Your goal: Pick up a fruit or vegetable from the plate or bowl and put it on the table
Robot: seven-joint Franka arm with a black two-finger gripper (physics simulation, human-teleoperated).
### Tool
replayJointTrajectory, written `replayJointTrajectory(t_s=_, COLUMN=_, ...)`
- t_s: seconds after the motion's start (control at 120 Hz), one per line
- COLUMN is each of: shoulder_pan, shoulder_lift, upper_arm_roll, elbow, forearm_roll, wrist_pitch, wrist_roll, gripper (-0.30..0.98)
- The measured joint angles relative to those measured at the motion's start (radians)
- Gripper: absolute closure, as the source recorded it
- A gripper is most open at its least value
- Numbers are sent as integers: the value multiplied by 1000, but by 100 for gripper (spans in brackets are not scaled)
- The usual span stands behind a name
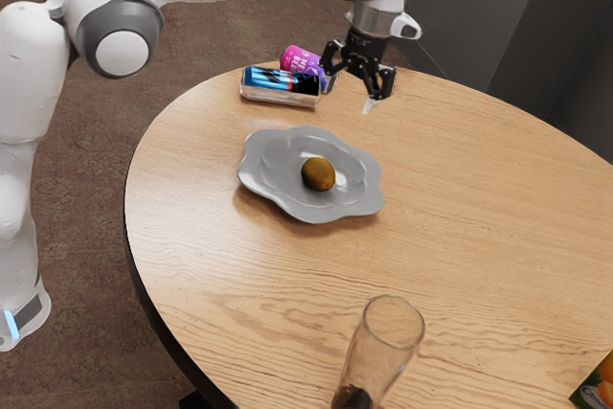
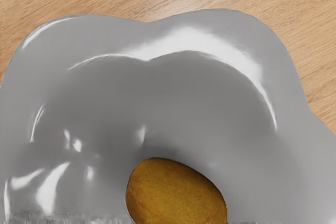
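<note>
— Where does the fruit (image 1: pixel 318 174) lie?
— Golden-brown, it rests inside a gray, wavy-rimmed plate (image 1: pixel 271 181) on a round wooden tabletop (image 1: pixel 479 227).
— And the robot's fingers (image 1: pixel 387 82)?
— Parted, poised above the tabletop.

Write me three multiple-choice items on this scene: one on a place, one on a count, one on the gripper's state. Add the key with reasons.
1. Where is the tall clear drinking glass?
A. On the glossy gray wavy-edged plate
B. Between plate and cans
C. On the round wooden table, nearer the exterior camera than the plate

2. How many fruits are on the plate?
A. One
B. Three
C. Five

3. How is the black two-finger gripper?
A. Open, holding nothing
B. Shut on the fruit
C. Shut on the glass

Key:
1 C: the exterior view shows it in front of the plate.
2 A: a single brownish-orange oval fruit lies there.
3 A: its fingers stand apart with nothing between them.
</note>
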Motion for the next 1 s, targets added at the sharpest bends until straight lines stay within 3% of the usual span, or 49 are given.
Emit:
replayJointTrajectory(t_s=0.042, shoulder_pan=-56, shoulder_lift=-7, upper_arm_roll=82, elbow=-47, forearm_roll=-32, wrist_pitch=4, wrist_roll=-22, gripper=0)
replayJointTrajectory(t_s=0.15, shoulder_pan=-480, shoulder_lift=55, upper_arm_roll=581, elbow=-133, forearm_roll=-144, wrist_pitch=29, wrist_roll=-72, gripper=0)
replayJointTrajectory(t_s=0.333, shoulder_pan=-790, shoulder_lift=206, upper_arm_roll=967, elbow=-186, forearm_roll=-335, wrist_pitch=66, wrist_roll=-140, gripper=0)
replayJointTrajectory(t_s=0.525, shoulder_pan=-915, shoulder_lift=304, upper_arm_roll=1151, elbow=-198, forearm_roll=-529, wrist_pitch=84, wrist_roll=-207, gripper=0)
replayJointTrajectory(t_s=0.7, shoulder_pan=-1006, shoulder_lift=379, upper_arm_roll=1243, elbow=-224, forearm_roll=-642, wrist_pitch=80, wrist_roll=-290, gripper=0)
replayJointTrajectory(t_s=0.775, shoulder_pan=-1050, shoulder_lift=352, upper_arm_roll=1269, elbow=-265, forearm_roll=-648, wrist_pitch=78, wrist_roll=-322, gripper=0)
replayJointTrajectory(t_s=1.0, shoulder_pan=-1168, shoulder_lift=200, upper_arm_roll=1279, elbow=-400, forearm_roll=-543, wrist_pitch=77, wrist_roll=-415, gripper=0)
